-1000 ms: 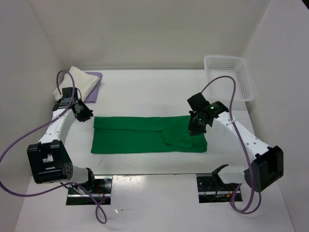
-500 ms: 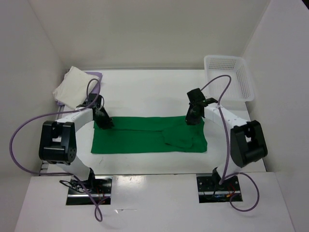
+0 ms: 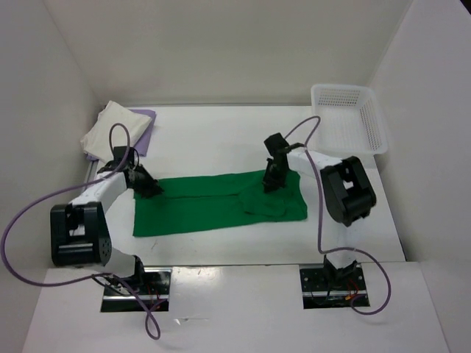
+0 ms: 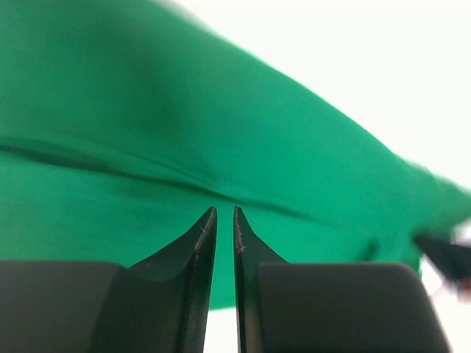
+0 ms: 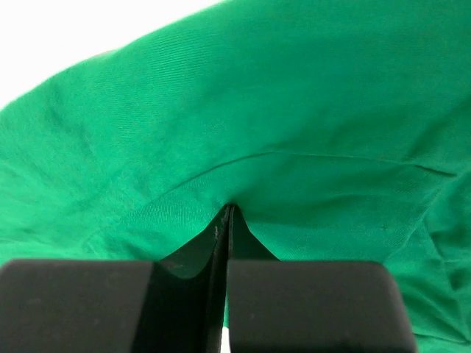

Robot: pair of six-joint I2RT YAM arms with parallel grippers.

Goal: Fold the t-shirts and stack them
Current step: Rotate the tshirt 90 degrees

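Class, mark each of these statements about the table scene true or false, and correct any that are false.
1. The green t-shirt lies spread flat on the table. True.
2. The cream t-shirt is inside the basket. False: it lies on the lavender t-shirt in the far left corner.
3. The right hand is shut on green cloth. True.
4. The left hand hangs over the basket. False: it is at the green t-shirt's left end.
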